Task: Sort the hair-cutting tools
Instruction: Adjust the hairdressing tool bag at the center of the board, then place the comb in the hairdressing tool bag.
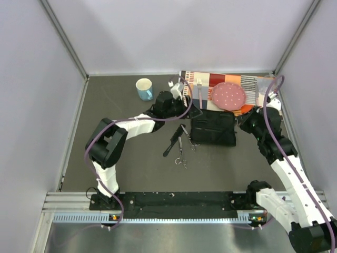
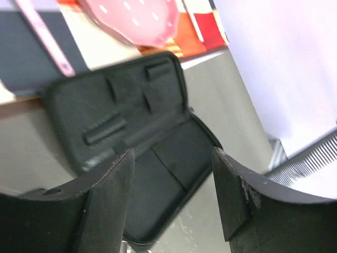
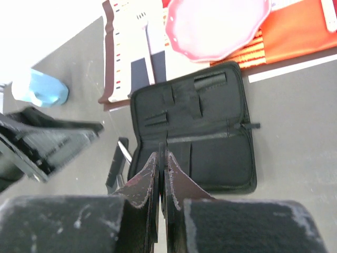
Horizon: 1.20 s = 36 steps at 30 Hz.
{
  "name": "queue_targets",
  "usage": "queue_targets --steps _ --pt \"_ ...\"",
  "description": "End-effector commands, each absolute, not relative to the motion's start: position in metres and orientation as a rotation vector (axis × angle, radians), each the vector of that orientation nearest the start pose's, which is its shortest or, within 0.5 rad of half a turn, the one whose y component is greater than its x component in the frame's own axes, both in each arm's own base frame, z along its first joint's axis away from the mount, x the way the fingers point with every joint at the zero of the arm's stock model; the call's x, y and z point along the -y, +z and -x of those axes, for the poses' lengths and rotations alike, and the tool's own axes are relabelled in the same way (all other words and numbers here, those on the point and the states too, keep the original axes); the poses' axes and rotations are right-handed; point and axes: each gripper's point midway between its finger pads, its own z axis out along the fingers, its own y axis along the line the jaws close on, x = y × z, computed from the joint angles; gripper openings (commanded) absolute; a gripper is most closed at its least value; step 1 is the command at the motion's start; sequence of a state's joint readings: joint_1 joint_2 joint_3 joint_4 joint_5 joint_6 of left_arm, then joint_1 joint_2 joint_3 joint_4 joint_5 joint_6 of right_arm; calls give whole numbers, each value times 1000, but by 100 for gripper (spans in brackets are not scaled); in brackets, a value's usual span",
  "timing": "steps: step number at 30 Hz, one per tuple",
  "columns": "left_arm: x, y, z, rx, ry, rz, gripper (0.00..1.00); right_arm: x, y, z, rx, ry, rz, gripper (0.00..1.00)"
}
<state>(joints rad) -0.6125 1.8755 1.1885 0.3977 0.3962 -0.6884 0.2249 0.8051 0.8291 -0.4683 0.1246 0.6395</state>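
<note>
An open black zip case (image 1: 213, 129) lies mid-table. My left gripper (image 1: 194, 112) hovers at its upper left corner, open and empty (image 2: 172, 158), with the case lining (image 2: 137, 142) below the jaws. My right gripper (image 1: 246, 125) is at the case's right side, shut (image 3: 162, 154) on a thin flat black comb (image 3: 161, 145) seen edge-on. The comb's teeth (image 2: 308, 159) show at the right of the left wrist view. Left of the case lie a slim black handled comb (image 1: 171, 143) and two silver scissors (image 1: 188, 138) (image 1: 181, 161).
A striped placemat (image 1: 247, 84) at the back carries a pink dotted plate (image 1: 228, 96) and a pink-handled fork (image 1: 200, 92). A blue mug (image 1: 144, 88) stands at the back left. White walls close in the table on three sides.
</note>
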Motion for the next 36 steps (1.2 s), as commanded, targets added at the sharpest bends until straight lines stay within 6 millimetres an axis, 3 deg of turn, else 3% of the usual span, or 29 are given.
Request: queue_targets --steps 1,4,7,18,25,32,36 --pt "416 136 -332 -2113 -1424 -319 61 -65 240 -306 -1864 428 -509 0" --pt "421 107 -319 -2201 -1426 -279 57 -56 224 -312 -1873 385 -533 0" --pt "413 80 -310 -2293 -1405 -205 52 -42 208 -316 -1876 349 -558 0" --pt "389 28 -280 -2493 -1173 -221 47 -11 150 -313 -1840 377 -664 0" --pt "385 22 -276 -2519 -1160 -219 46 -14 132 -316 -1791 424 -675 0" --pt "388 24 -274 -2523 -1178 -231 46 -14 105 -299 -1793 427 -689 0" --pt "388 22 -273 -2530 -1179 -235 45 -14 102 -296 -1735 450 -689 0"
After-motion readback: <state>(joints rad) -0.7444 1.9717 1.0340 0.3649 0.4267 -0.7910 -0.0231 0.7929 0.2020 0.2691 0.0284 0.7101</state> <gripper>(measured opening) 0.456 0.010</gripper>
